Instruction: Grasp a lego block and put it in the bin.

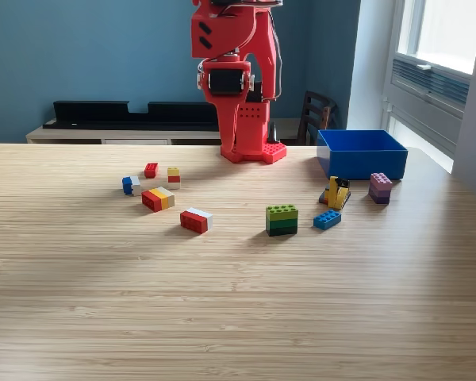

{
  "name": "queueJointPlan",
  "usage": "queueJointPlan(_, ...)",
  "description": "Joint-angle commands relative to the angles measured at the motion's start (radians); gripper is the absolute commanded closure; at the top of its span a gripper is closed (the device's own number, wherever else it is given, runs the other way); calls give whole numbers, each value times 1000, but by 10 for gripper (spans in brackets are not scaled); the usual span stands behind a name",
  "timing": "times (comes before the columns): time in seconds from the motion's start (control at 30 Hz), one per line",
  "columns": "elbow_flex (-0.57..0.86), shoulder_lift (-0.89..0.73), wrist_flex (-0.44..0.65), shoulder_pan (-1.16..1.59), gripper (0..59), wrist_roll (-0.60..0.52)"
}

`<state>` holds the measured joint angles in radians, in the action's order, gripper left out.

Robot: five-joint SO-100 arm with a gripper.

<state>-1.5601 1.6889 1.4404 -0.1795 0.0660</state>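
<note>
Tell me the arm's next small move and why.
Probably unfold and lower toward the green block: the arm stands folded at its base, gripper out of view, every block lies on the table, and this one sits beside the flat blue one.

You have the blue open-topped bin (362, 155) upright at the exterior view's right, with lego blocks scattered on the wood: green stack (282, 219), flat blue block (327, 219), purple stack (380, 187), red-and-white block (196, 220).
</note>
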Motion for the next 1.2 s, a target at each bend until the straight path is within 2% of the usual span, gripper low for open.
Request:
queueJointPlan(0.03,-2,58,-11,-28,563,21)
queueJointPlan(0.23,-14,67,-12,-110,563,44)
queueJointPlan(0.37,-66,69,-55,-166,563,52)
queueJointPlan(0.77,-97,77,-64,-345,561,210)
queueJointPlan(1.2,-107,77,-64,-522,555,92)
